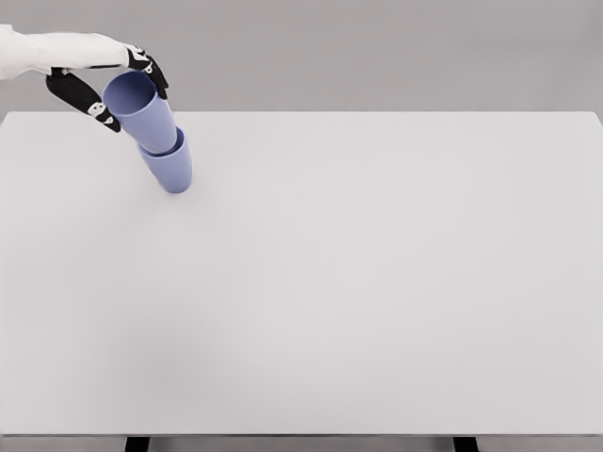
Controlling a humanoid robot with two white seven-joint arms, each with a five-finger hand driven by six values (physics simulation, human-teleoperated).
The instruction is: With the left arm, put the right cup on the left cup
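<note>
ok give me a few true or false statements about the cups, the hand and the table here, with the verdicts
1. The upper blue-violet plastic cup sits nested in the lower blue-violet cup. True.
2. The two cups stand apart on the table. False: they are stacked together.
3. The left hand has its fingers around the upper cup's rim. True.
4. The right hand is resting on the white table. False: no right hand is in view.
5. The stack is near the table's right edge. False: it is at the far left.
</note>
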